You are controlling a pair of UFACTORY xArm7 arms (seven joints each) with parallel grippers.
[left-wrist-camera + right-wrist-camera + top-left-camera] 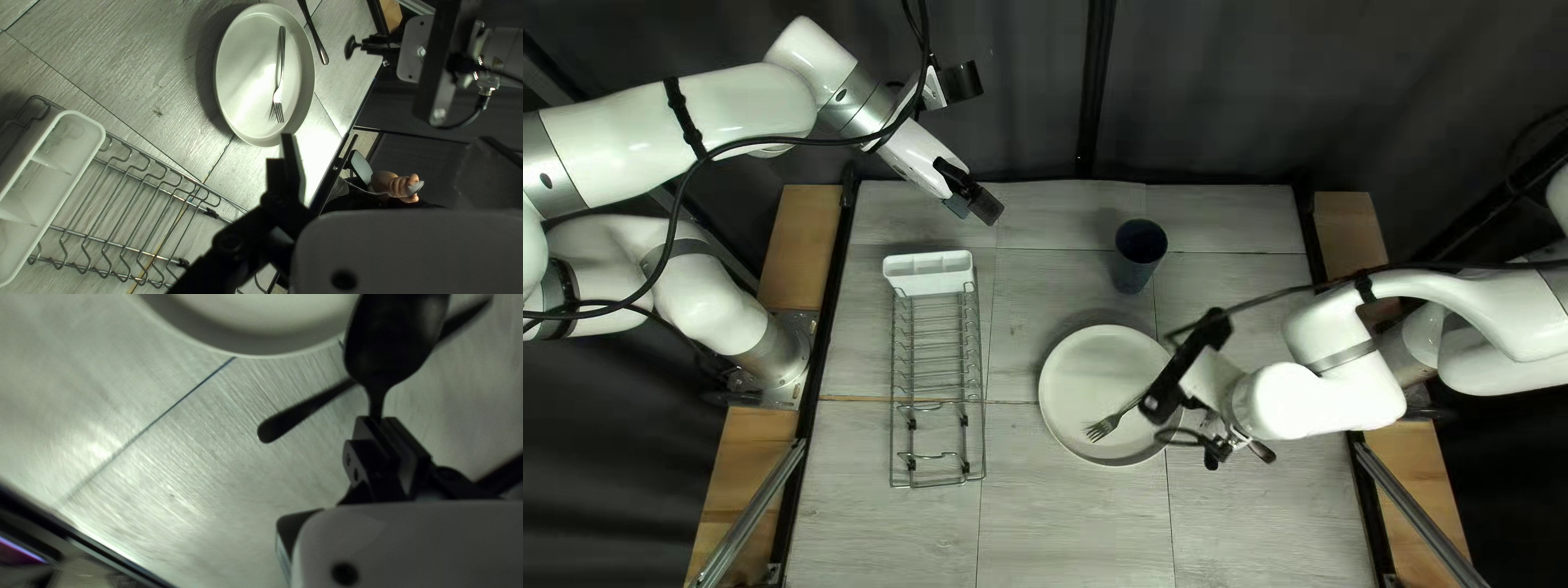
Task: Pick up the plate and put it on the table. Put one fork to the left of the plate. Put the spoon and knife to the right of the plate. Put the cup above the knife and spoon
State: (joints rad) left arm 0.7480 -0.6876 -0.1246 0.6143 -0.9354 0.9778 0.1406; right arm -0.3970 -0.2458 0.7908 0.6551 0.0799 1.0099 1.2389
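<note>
The right pincer is clamped on the neck of a dark spoon. The spoon's bowl juts out ahead of the fingers over the worktop, just short of the rim of the white plate. The left pincer is raised, its fingers apart and holding nothing. Ahead of it a fork lies on that plate, and a wire rack with a white caddy sits below it. The dark cup stands upright, well apart from both pincers.
</note>
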